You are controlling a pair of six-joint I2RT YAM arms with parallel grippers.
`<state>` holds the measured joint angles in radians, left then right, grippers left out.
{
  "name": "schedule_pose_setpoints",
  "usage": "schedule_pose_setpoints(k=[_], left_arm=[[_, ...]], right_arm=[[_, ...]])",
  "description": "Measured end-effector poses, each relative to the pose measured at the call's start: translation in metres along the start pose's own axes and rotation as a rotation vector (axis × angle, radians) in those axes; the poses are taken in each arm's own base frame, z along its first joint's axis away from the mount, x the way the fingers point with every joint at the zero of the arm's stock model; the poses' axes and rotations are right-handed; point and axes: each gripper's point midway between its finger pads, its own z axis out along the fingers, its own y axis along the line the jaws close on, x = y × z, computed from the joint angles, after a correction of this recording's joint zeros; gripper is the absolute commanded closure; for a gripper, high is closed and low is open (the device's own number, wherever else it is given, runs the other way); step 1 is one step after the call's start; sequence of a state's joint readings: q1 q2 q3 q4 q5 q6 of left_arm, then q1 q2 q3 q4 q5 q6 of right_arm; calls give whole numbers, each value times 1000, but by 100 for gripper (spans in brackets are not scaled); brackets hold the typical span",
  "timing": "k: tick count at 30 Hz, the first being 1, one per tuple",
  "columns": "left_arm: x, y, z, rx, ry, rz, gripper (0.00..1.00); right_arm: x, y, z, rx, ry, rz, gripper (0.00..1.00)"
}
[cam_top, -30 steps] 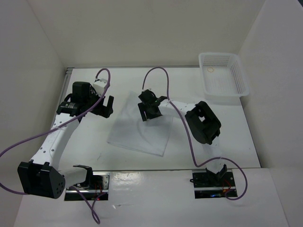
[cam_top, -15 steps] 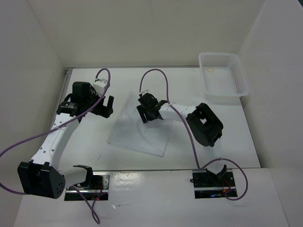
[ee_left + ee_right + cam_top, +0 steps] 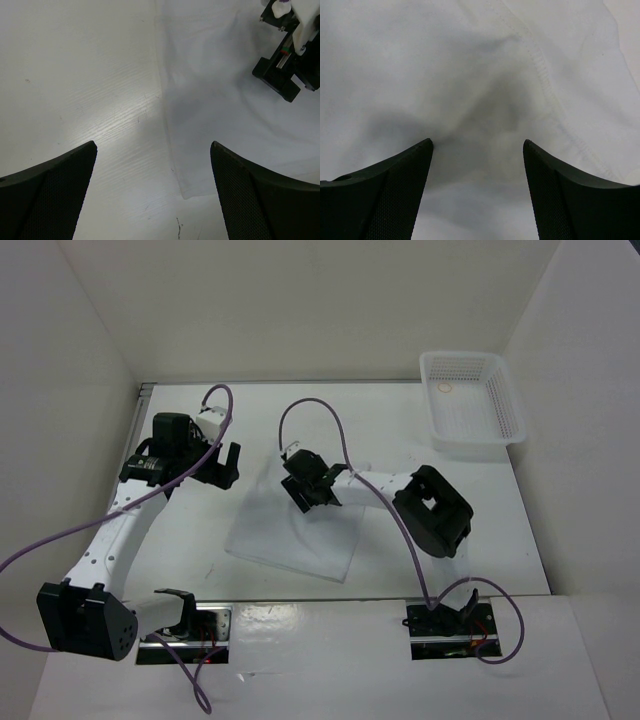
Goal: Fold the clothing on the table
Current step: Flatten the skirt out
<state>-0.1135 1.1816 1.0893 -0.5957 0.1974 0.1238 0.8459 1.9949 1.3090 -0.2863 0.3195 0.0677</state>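
The clothing (image 3: 285,535) lies flat on the table (image 3: 497,529) as a white, roughly square sheet. My right gripper (image 3: 306,490) is low over its far middle part. In the right wrist view that gripper (image 3: 477,141) is open, with shaded fabric (image 3: 420,60) between its fingers and a stitched hem (image 3: 545,85) running down to the right. My left gripper (image 3: 222,468) hangs open just left of the clothing's far left corner. The left wrist view shows this gripper (image 3: 153,144) straddling the clothing's (image 3: 225,100) left edge and far corner, holding nothing.
A white mesh basket (image 3: 470,405) stands at the far right corner of the table. White walls close in the table on the left, back and right. Purple cables loop above both arms. The right arm's wrist (image 3: 287,50) shows at the top right of the left wrist view.
My right gripper has slid left and a little nearer across the clothing, and the fabric's near edge has shifted slightly with it. The left arm has stayed still.
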Motion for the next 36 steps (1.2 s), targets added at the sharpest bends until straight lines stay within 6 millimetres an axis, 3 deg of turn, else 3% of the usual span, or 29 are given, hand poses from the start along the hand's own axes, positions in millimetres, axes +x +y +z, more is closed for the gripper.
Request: schedule_pose_setpoints(k=[8,13,16,20,22,24,26,28,30,32,36], left_arm=[[-1,-2,-2,8,-8,1,0],[-4,-2,-5,8,-20,4,0],[-4,-4,-5,16,-23,6,0],[-2,-7,0,35,-9,8,0],[2,-11,11,39,29,22,0],[8,-25,30,80,88,48,2],[13,-37,52,118,150,70,6],[16,-45,72,146,202,83,11],[15,-47,89,164,239,85,24],[7,-44,103,175,244,90,26],[-10,-35,127,181,230,80,30]], right_arm=[[5,4,-9,-10,3,-62,22],[17,3,-35,-56,71,-104,19],[1,-1,-69,-95,25,-92,18],[-46,-22,-122,-143,-132,-24,18],[-59,-47,-135,-142,-179,33,19],[-61,-84,-136,-113,-191,111,25],[-54,-119,-128,-77,-173,181,29],[-33,-147,-117,-38,-126,240,36],[-15,-153,-110,-36,-80,265,42],[-3,-150,-107,-52,-48,268,49],[3,-151,-106,-86,-37,288,51]])
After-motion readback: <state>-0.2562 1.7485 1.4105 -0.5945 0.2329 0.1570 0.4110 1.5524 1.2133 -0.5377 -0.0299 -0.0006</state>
